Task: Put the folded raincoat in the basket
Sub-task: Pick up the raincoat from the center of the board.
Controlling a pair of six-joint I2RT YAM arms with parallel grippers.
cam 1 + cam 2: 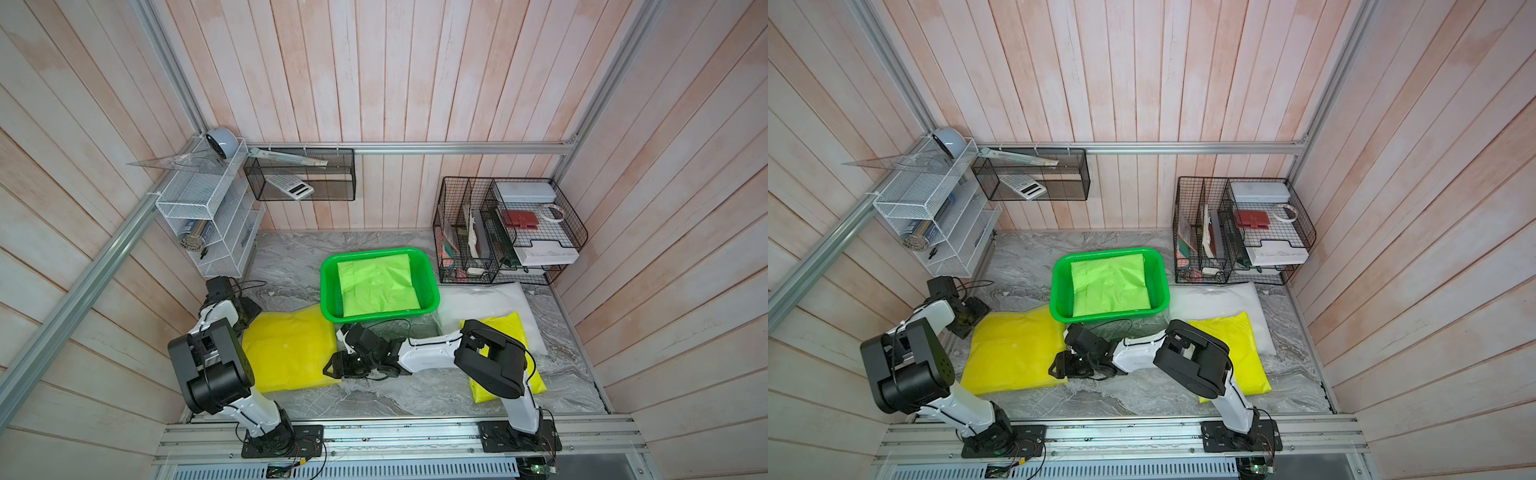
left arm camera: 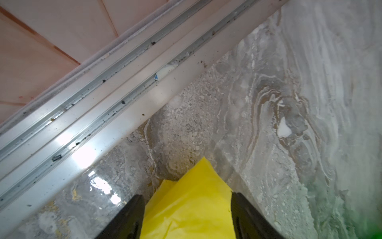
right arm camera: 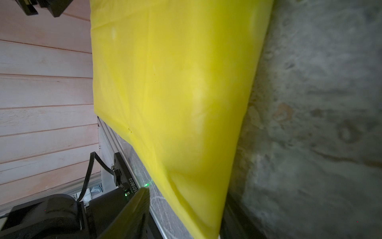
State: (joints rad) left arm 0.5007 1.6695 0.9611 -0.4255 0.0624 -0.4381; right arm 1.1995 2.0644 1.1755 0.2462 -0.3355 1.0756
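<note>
In both top views a yellow folded raincoat (image 1: 291, 353) (image 1: 1013, 353) lies flat on the marble table, front left of the green basket (image 1: 325, 286) (image 1: 1054, 286). A light green folded raincoat (image 1: 376, 286) lies inside the basket. My left gripper (image 1: 245, 318) (image 2: 187, 194) is at the yellow raincoat's far left corner. It is open, and that corner (image 2: 190, 211) fills the gap between the fingers. My right gripper (image 1: 332, 368) (image 3: 188, 194) is open at the raincoat's right edge. One finger is under the fabric (image 3: 175, 82) and the other stands clear of it.
A second yellow folded raincoat (image 1: 480, 392) lies under the right arm, with a white one (image 1: 482, 301) behind it. A black wire organiser (image 1: 507, 232) stands at the back right and a white wire shelf (image 1: 216, 224) at the back left. A metal rail (image 2: 103, 103) runs along the left wall.
</note>
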